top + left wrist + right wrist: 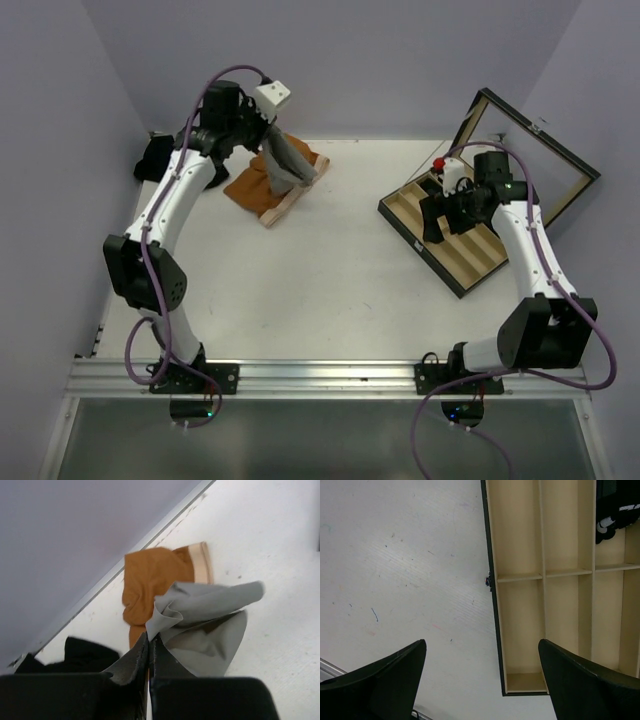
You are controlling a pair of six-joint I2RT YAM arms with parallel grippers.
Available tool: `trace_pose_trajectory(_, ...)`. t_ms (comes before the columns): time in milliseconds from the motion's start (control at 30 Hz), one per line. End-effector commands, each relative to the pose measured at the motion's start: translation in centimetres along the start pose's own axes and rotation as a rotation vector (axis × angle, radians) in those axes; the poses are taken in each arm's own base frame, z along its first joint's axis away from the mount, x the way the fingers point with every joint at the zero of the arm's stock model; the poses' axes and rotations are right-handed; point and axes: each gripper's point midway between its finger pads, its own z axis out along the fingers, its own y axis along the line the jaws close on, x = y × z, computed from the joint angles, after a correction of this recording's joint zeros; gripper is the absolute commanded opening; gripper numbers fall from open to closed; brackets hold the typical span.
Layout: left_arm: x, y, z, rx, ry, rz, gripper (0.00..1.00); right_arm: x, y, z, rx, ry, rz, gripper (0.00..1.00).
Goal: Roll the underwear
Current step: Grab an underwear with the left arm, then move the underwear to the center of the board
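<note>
Grey briefs (200,615) hang pinched in the closed left tool (149,637) above the orange pair (150,575) on the bench (320,270), apparently separating them for rolling; right tool (481,647) hovers open by the box (520,555).

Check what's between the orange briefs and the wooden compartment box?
Nothing: bare white table between orange briefs and wooden compartment box, seen in the top view.
</note>
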Motion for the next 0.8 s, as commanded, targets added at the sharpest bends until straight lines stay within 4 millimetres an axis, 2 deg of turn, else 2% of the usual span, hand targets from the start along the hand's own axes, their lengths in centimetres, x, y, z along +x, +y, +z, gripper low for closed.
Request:
trace_pose_trajectory(0,-5.6,-4.1,-4.5,0.207,-0.228,0.03,0.0,-2.1,0.5,-1.7,-0.002,-0.089,-0.043,0.99)
trace_pose_trajectory(33,-7.2,-5.0,-7.1,0.239,-0.295,0.071,0.0,-2.3,0.7,-1.9,-0.003,-0.105,-0.048,0.99)
trace_pose_trajectory(67,-7.5,-6.1,-8.1,0.281,-0.321,0.098,0.0,-2.4,1.0,-2.1,-0.014,-0.122,-0.053,0.99)
trace_pose_trajectory(100,-7.4,-8.5,-9.1,0.372,-0.338,0.149,0.0,-3.0,1.2,-2.7,-0.01,-0.162,-0.069,0.99)
trace_pose_trajectory(133,-7.8,-9.5,-10.7,0.401,-0.361,0.175,0.0,-3.0,1.5,-2.7,-0.016,-0.174,-0.072,0.99)
trace_pose_trajectory(200,-6.7,-12.5,-12.3,0.516,-0.352,0.199,0.0,-3.9,2.0,-3.6,-0.018,-0.247,-0.1,0.99)
trace_pose_trajectory(233,-6.6,-13.3,-13.6,0.543,-0.36,0.209,0.0,-3.7,2.2,-3.5,-0.025,-0.257,-0.102,0.99)
trace_pose_trajectory(300,-4.6,-16.0,-15.2,0.663,-0.331,0.2,0.0,-4.3,3.0,-4.2,-0.043,-0.314,-0.131,0.99)
trace_pose_trajectory(333,-4.3,-16.7,-16.6,0.688,-0.342,0.212,0.0,-4.0,3.4,-4.2,-0.058,-0.322,-0.141,0.99)
trace_pose_trajectory(367,-3.3,-17.8,-17.1,0.73,-0.322,0.198,0.0,-4.0,3.8,-4.2,-0.072,-0.332,-0.151,0.99)
trace_pose_trajectory(400,-2.9,-18.9,-18.7,0.78,-0.323,0.175,0.0,-3.9,4.5,-4.3,-0.104,-0.342,-0.159,0.99)
trace_pose_trajectory(467,-1.5,-20.4,-19.7,0.841,-0.281,0.107,0.0,-3.7,5.1,-4.5,-0.135,-0.341,-0.173,0.99)
trace_pose_trajectory(533,-1.0,-21.2,-20.7,0.86,-0.269,0.054,0.0,-3.2,5.9,-4.3,-0.182,-0.32,-0.177,0.99)
trace_pose_trajectory(567,0.4,-21.7,-20.2,0.867,-0.209,-0.04,0.0,-3.0,6.1,-4.1,-0.196,-0.309,-0.177,0.98)
trace_pose_trajectory(600,0.1,-21.2,-19.6,0.815,-0.226,-0.046,0.0,-2.6,6.3,-3.9,-0.212,-0.286,-0.176,0.98)
trace_pose_trajectory(633,0.8,-21.2,-19.0,0.804,-0.203,-0.079,0.0,-2.3,6.4,-3.4,-0.226,-0.263,-0.166,0.97)
trace_pose_trajectory(700,2.1,-21.1,-16.4,0.76,-0.141,-0.174,0.0,-1.8,6.4,-2.8,-0.244,-0.234,-0.144,0.94)
trace_pose_trajectory(733,2.8,-21.1,-15.5,0.755,-0.118,-0.196,0.0,-1.7,7.5,-2.3,-0.277,-0.217,-0.163,0.93)
trace_pose_trajectory(767,4.3,-21.6,-14.1,0.753,-0.063,-0.254,0.0,-1.5,7.8,-1.7,-0.296,-0.197,-0.158,0.92)
